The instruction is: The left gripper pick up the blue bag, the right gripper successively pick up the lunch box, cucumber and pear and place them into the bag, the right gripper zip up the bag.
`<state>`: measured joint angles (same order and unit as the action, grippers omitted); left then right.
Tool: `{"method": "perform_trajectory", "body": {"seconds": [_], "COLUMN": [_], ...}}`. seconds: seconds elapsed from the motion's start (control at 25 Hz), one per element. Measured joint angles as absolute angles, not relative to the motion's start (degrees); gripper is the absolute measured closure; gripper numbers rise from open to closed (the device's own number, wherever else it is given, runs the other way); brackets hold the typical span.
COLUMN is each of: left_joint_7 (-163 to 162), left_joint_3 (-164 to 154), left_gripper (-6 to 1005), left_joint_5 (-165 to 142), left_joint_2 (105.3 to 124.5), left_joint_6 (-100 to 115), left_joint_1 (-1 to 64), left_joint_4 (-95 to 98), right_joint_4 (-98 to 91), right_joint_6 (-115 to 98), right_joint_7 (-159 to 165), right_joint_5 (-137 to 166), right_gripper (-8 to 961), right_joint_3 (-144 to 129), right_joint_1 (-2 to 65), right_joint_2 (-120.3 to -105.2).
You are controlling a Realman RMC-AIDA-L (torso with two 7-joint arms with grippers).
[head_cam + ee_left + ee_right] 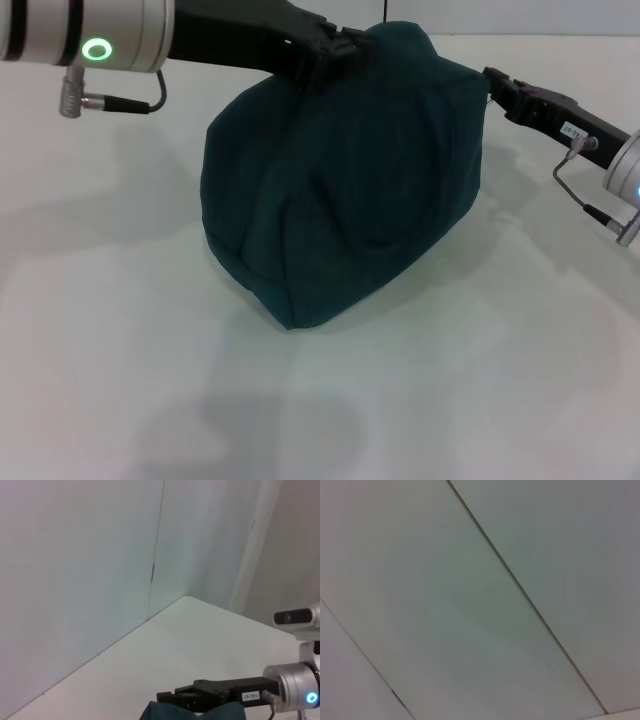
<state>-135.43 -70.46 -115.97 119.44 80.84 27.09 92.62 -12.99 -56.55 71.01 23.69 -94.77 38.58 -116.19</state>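
The blue bag (350, 180) stands bulging on the white table, its top lifted. My left gripper (345, 45) reaches in from the left and is shut on the bag's top edge. My right gripper (493, 82) touches the bag's upper right corner; it also shows in the left wrist view (169, 698), right at the bag's top (200, 714). The lunch box, cucumber and pear are out of view. The right wrist view shows only wall panels.
The white table (120, 350) spreads around the bag. A pale wall (100, 580) stands behind the table's far edge. My right arm's silver wrist (625, 170) hangs over the table's right side.
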Motion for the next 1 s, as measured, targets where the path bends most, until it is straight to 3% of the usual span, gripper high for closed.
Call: {"method": "perform_trajectory", "body": {"seconds": [0.44,1.0], "left_joint_7": [-131.52,-125.01], "left_joint_3": [-70.41,-69.45], "left_gripper": [941,865], "left_joint_5": [-115.82,-106.76], "left_joint_2": [119.61,119.69], "left_joint_6": [80.16,79.62], "left_joint_1": [26.85,25.72], "left_joint_4": [88.41,85.36], "right_joint_4": [-14.86,-15.6], "right_joint_6": [-61.94,-65.0], "right_joint_7": [68.01,64.66], "right_joint_5": [23.13,23.04], "right_gripper": [861,283], "right_joint_3": [-92.87,-92.54], "right_joint_1": [34.54,29.56], "right_joint_2": [-115.86,-115.42]}}
